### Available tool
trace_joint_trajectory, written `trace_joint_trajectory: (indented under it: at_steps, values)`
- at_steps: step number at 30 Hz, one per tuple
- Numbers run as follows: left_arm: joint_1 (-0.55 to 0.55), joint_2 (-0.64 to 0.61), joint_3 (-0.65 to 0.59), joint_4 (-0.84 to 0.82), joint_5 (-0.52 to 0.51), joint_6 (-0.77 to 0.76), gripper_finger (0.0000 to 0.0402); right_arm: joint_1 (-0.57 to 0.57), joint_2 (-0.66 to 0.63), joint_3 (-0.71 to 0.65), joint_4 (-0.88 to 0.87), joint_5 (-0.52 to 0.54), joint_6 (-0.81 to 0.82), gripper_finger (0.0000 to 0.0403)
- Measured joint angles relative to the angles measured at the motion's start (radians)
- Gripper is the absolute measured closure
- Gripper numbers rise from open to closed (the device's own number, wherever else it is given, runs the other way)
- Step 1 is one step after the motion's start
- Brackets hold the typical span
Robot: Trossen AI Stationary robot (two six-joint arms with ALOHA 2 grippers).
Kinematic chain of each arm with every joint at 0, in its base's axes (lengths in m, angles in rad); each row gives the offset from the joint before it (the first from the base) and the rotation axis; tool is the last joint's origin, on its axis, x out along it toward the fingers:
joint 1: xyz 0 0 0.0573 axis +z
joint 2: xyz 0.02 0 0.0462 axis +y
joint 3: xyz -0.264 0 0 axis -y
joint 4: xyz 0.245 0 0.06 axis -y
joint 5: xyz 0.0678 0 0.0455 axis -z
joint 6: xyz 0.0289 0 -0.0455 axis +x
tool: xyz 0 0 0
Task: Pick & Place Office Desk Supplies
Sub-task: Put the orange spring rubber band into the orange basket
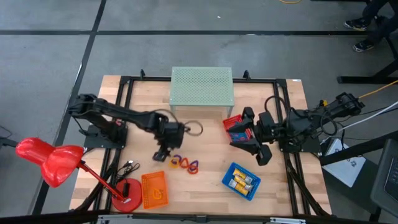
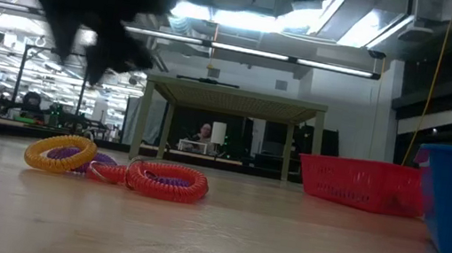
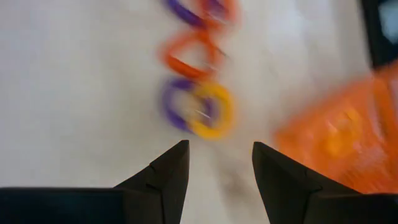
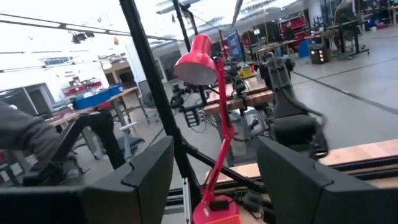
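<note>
left gripper [image 1: 163, 152] hangs above the tabletop [image 1: 205, 186] near its middle, just beside a cluster of coiled rings [image 1: 185, 164]. its jaws stand apart with nothing between them; in the left wrist view the two dark fingers [image 3: 166, 177] frame bare wood, with a yellow ring [image 3: 213, 113] and a purple ring [image 3: 176, 104] just beyond the tips, not touching them.

the rings lie touching one another in a short row: yellow, purple, red and orange coils, seen flat on the wood in the low view [image 2: 117, 167].

orange basket [image 1: 154, 190] sits near the table's front edge, beside the lamp base, with a small item inside, too small to identify. blue basket [image 1: 241, 180] sits toward the front right and holds yellow-and-silver blocks [image 1: 241, 181]. red basket [image 1: 235, 126] sits just beside the right arm, contents unclear.

right gripper [image 1: 263, 155] is raised at the right side of the table, jaws wide apart and empty, its camera facing the red desk lamp [image 4: 208, 124].

a pale green perforated stand [image 1: 201, 86] stands at the table's far edge.
</note>
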Motion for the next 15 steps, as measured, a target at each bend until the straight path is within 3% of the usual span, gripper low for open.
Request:
trace_joint_trajectory:
  at_steps: [6, 15]
  values:
    - [0.087, 0.038, 0.0, 0.164, -0.126, -0.054, 0.0231, -0.012, 0.001, 0.0, 0.006, -0.004, -0.007, 0.0174]
    - [-0.031, 0.164, 0.058, 0.253, -0.228, 0.003, 0.0231, -0.013, 0.001, 0.0, 0.001, -0.004, -0.025, 0.0174]
